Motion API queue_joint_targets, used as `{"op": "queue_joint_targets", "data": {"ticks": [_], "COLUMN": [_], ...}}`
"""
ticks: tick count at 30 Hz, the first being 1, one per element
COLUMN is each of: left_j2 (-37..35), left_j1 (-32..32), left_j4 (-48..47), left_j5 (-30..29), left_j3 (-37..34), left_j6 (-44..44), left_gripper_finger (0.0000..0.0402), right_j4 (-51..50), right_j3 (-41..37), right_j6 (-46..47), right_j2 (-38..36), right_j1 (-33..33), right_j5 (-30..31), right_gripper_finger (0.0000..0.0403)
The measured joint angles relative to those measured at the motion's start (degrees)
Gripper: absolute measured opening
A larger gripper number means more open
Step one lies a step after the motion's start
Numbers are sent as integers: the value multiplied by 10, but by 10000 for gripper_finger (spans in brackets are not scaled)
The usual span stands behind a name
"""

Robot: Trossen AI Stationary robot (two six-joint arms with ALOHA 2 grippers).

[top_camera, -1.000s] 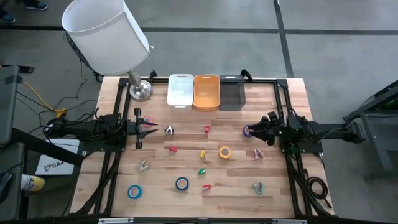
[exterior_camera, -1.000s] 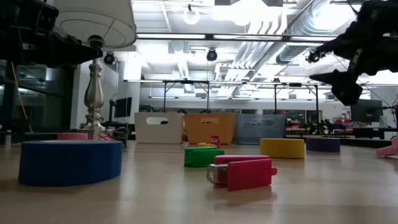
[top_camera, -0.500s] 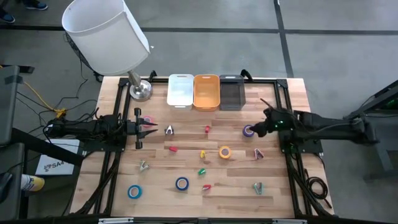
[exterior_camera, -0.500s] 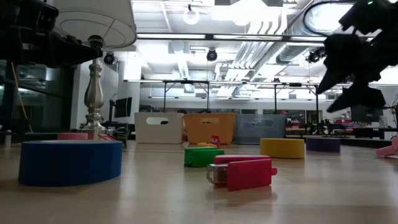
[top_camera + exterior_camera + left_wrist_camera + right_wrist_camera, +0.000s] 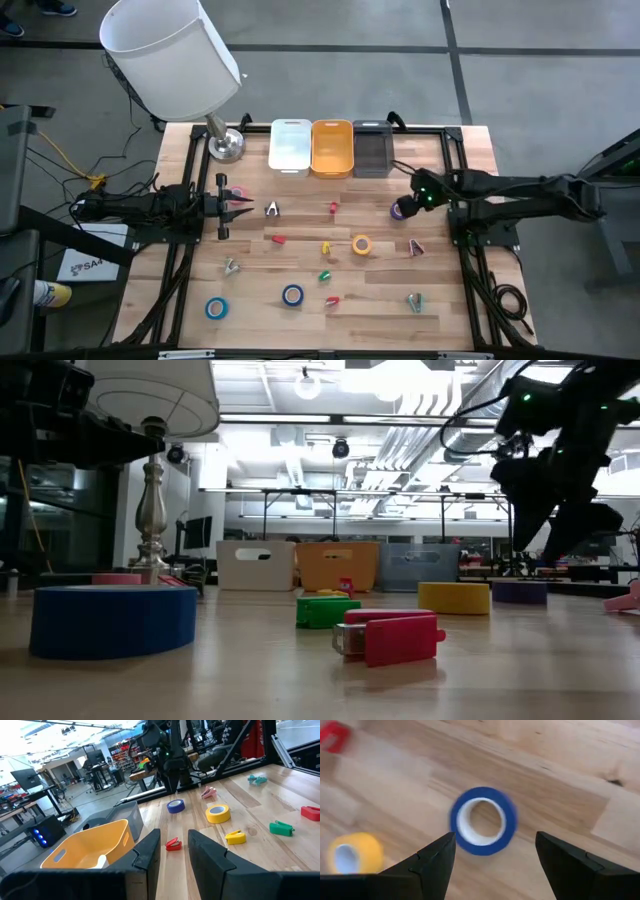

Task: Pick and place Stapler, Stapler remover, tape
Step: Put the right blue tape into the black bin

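One roll first: our right pincer [image 5: 492,852], jaws apart, hovers over the purple tape [image 5: 399,210]. We centre, straddle the ring, then close.

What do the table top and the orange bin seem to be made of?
Light wooden table top: probably wood, smooth matte finish; grain lines and a dark knot show in the right wrist view. Orange rectangular bin: apparently moulded plastic, uniform colour, rounded rim, slight gloss.

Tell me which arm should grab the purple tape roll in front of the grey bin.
Right. The right tool hangs open directly above the purple tape roll, which sits between its fingers in the right wrist view. The left tool waits far across the table by the pink roll.
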Motion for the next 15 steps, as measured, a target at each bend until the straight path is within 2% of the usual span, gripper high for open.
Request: {"op": "queue_joint_targets", "data": {"ticks": [7,15], "left_j2": [0,0], "left_j1": [0,0], "left_j4": [0,0], "left_j5": [0,0], "left_j3": [0,0], "left_j6": [0,0], "left_gripper_finger": [96,96], "right_j4": [-9,-3], "right_j3": [26,38], "right_j6": [-13,-10], "right_j2": [91,188], "right_j1": [-4,-4], "right_j5": [8,-17], "right_gripper_finger": [266,264]}}
